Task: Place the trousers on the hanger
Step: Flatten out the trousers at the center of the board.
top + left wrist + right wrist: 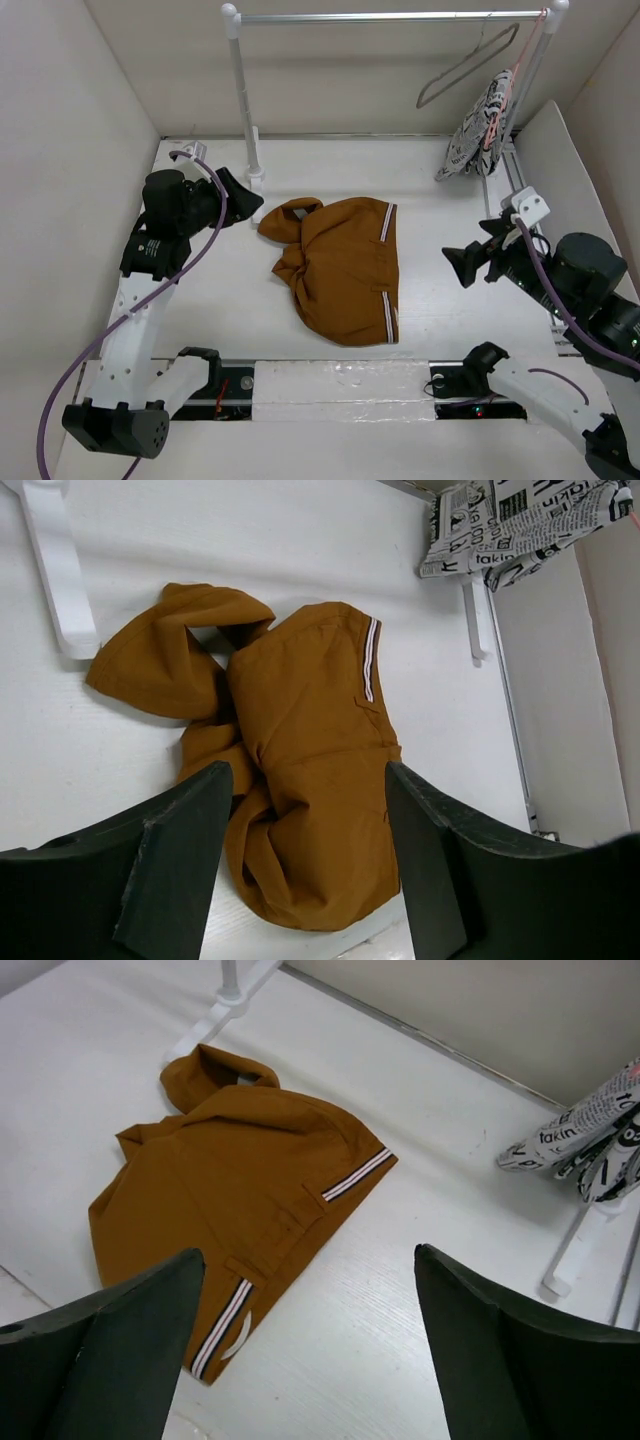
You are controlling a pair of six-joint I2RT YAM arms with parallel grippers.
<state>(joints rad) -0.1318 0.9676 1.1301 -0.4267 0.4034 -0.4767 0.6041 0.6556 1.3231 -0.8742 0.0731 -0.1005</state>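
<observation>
In the centre of the top external view, the trousers (345, 270) lie crumpled on the white surface (430, 210). Their striped trim (388, 275) runs down the right side, and one part is bunched toward the upper left. The hanger (468, 68) hangs from the rail (390, 16) at upper right, well apart from the trousers. A patterned cloth (478, 135) hangs just below it. The left arm rises from the lower left corner and bends rightward at mid-left. The left gripper (240, 195) points right, near the upper-left edge of the trousers but apart from them. The right arm enters from the lower right. The right gripper (462, 265) points left, level with the trousers and apart from their right edge.

Left wrist view: the left gripper (305, 780) looks down on the trousers (310, 730), which fill mid-frame. Its fingers (180, 860) stand moderately apart, with nothing gripped between them. The rack foot (55, 570) sits at upper left and the patterned cloth (520, 520) at upper right.

Right wrist view: the right gripper (310, 1258) stands wide and empty, its fingers (500, 1350) filling the lower corners. The trousers (230, 1180) lie left of centre on the surface (430, 1160), striped trim facing the camera. The patterned cloth (590, 1130) hangs at the right edge.
</observation>
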